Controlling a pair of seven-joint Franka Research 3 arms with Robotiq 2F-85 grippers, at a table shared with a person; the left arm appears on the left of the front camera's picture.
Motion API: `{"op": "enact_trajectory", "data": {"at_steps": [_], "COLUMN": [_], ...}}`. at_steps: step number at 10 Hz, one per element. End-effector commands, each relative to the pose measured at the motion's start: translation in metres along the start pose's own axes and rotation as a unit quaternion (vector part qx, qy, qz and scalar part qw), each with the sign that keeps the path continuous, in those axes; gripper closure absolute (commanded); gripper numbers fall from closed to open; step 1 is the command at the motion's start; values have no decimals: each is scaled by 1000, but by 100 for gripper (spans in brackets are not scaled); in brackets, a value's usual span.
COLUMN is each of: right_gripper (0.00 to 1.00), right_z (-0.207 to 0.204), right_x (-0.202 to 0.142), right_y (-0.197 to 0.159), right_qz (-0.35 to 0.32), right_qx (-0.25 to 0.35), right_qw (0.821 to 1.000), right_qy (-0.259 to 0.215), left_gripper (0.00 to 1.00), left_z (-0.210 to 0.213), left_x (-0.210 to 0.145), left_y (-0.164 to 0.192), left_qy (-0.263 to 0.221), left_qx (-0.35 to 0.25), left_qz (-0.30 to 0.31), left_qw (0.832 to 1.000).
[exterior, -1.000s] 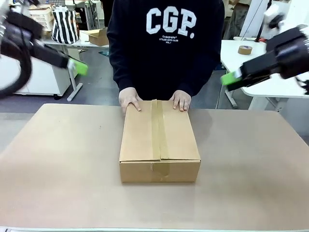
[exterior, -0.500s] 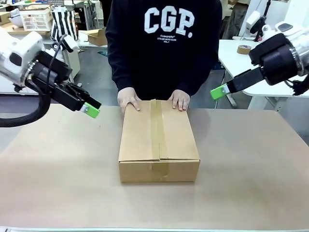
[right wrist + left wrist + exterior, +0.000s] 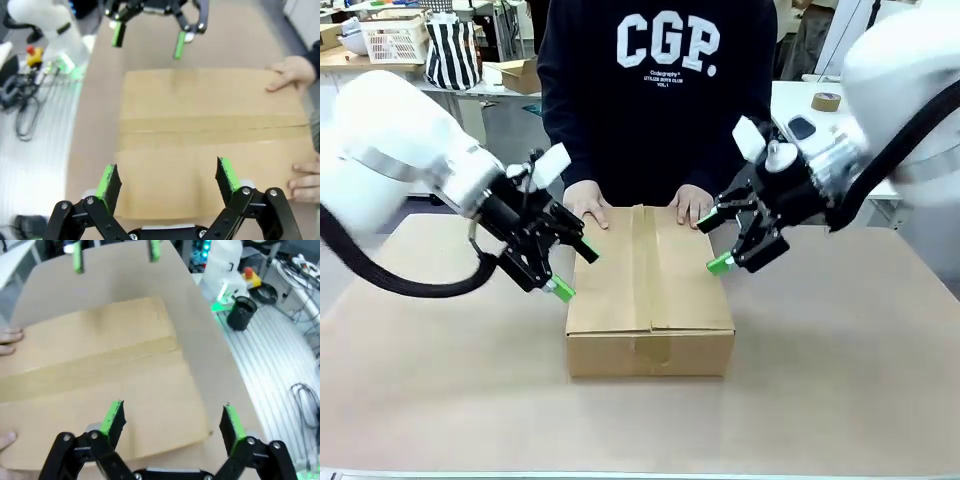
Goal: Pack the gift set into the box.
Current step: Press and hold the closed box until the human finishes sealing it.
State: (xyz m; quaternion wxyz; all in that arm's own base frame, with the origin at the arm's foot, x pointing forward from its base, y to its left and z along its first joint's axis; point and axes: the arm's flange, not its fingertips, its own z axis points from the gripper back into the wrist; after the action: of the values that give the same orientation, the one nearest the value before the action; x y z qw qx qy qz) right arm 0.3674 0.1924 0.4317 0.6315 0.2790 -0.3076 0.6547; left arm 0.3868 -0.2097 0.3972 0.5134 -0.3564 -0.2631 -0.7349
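The brown box [image 3: 650, 290] is taped shut, a person's hands [image 3: 588, 207] rest on its far edge, and the left gripper [image 3: 576, 272] and right gripper [image 3: 712, 243] hang wide open beside it.

Both arms came in over the table [image 3: 840, 380] toward its middle, the left arm [image 3: 410, 160] from the left edge and the right arm [image 3: 895, 80] from the right. The left gripper [image 3: 574, 273] was tipped down and inward, fingers spread wide, nothing between them. Same deal with the right gripper [image 3: 712, 244]: wide apart, empty, facing the other one, both hanging above the surface.
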Motion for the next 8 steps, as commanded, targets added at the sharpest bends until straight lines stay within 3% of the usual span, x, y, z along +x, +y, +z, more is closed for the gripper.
{"op": "enact_trajectory", "data": {"at_steps": [1, 3, 4, 6, 8], "right_gripper": [0, 0, 0, 0, 0], "right_z": [-28, -45, -58, -64, -66], "right_x": [-39, -67, -82, -84, -90], "right_y": [-26, -32, -37, -39, -41], "right_qz": [50, 42, 15, 6, -15], "right_qx": [-7, -29, 1, 14, 18], "right_qw": [994, 991, 989, 987, 987], "right_qy": [-96, -125, -148, -158, -159], "left_gripper": [0, 0, 0, 0, 0], "left_z": [1, -1, -4, -6, -16], "left_x": [-35, -46, -52, -57, -62], "left_y": [27, 31, 33, 36, 39], "left_qy": [-62, -97, -115, -138, -134], "left_qx": [-21, -3, 19, 64, 58], "left_qz": [9, 42, 60, 67, 66], "left_qw": [998, 994, 991, 986, 987]}}
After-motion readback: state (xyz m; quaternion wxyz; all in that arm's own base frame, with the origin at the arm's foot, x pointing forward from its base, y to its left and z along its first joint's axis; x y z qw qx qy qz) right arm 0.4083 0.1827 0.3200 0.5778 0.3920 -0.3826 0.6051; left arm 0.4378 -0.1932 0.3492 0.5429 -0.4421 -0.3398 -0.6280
